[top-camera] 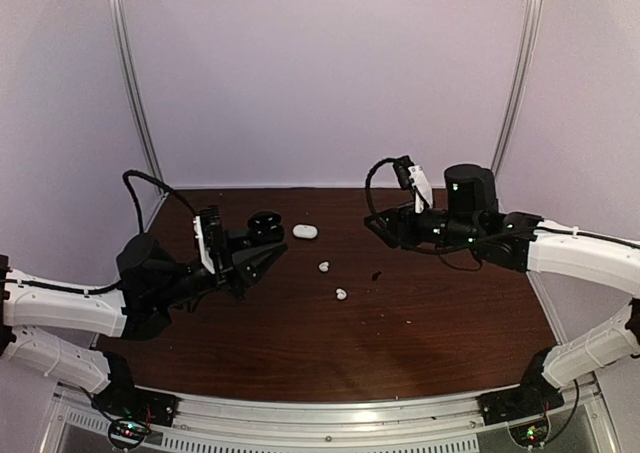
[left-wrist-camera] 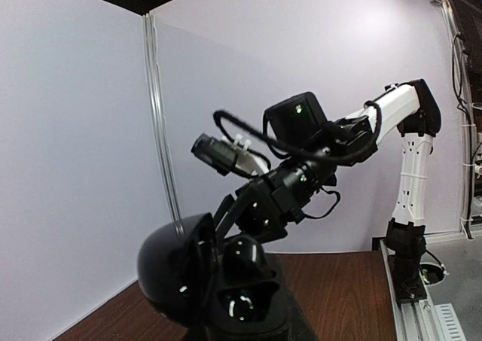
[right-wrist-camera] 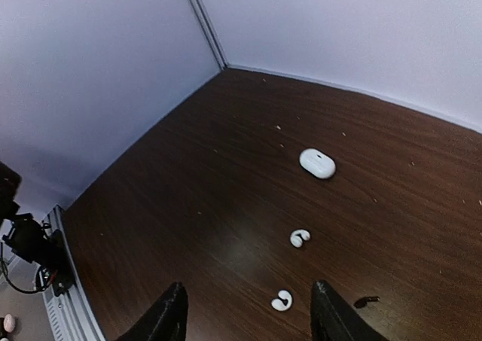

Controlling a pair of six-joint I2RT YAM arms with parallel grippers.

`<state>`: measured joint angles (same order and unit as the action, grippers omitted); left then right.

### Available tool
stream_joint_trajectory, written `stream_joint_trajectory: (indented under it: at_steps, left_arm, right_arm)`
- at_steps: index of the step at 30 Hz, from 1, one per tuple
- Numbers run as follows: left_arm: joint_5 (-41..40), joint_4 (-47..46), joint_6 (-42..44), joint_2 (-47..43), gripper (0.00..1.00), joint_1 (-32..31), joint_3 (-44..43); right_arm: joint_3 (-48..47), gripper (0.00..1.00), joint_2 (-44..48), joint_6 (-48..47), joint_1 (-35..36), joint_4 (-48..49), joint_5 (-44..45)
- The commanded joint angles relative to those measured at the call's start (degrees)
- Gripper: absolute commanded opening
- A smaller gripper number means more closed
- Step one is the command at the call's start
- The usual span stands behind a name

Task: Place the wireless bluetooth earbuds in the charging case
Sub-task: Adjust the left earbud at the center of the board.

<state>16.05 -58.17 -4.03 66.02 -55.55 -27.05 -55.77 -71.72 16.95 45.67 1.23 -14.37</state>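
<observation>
Two white earbuds (top-camera: pixel 323 267) (top-camera: pixel 341 294) lie on the brown table, and a small black piece (top-camera: pixel 377 275) lies to their right. They show in the right wrist view as two white buds (right-wrist-camera: pixel 300 238) (right-wrist-camera: pixel 282 301) and the black piece (right-wrist-camera: pixel 365 302). My left gripper (top-camera: pixel 268 248) is shut on an open black round case (top-camera: pixel 265 222), held up off the table with its lid to the back (left-wrist-camera: pixel 226 281). Its fingers are mostly hidden under the case. My right gripper (top-camera: pixel 378 229) is open and empty, hovering above the buds (right-wrist-camera: pixel 248 322).
A closed white oval case (top-camera: pixel 305 231) lies behind the buds, also in the right wrist view (right-wrist-camera: pixel 317 163). White panel walls stand around the table (top-camera: pixel 450 323). The right arm (left-wrist-camera: pixel 301 153) faces the left wrist camera.
</observation>
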Motion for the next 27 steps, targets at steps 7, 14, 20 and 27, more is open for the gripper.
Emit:
stream_joint_trajectory:
  at_steps: [7,14,20,27]
  left_arm:
    - [-1.16,-0.54,-0.19,-0.38,0.0,0.27,0.55]
    - [-0.52,0.37,0.03,0.16,0.01,0.27,-0.22]
    - [-0.07,0.52,0.33,0.58,0.01,0.31,-0.49]
    - [0.59,0.65,0.53,1.13,0.01,0.27,-1.0]
  right_arm:
    - [2.56,0.56,-13.81,-5.76,-6.28,-9.98,3.69]
    - [-6.67,0.6,-26.32,-19.9,-8.23,-18.35,7.61]
    - [-9.91,0.6,-31.35,-24.79,-10.16,-21.22,10.87]
    - [-13.04,0.58,-35.72,-28.58,-10.63,-23.67,9.34]
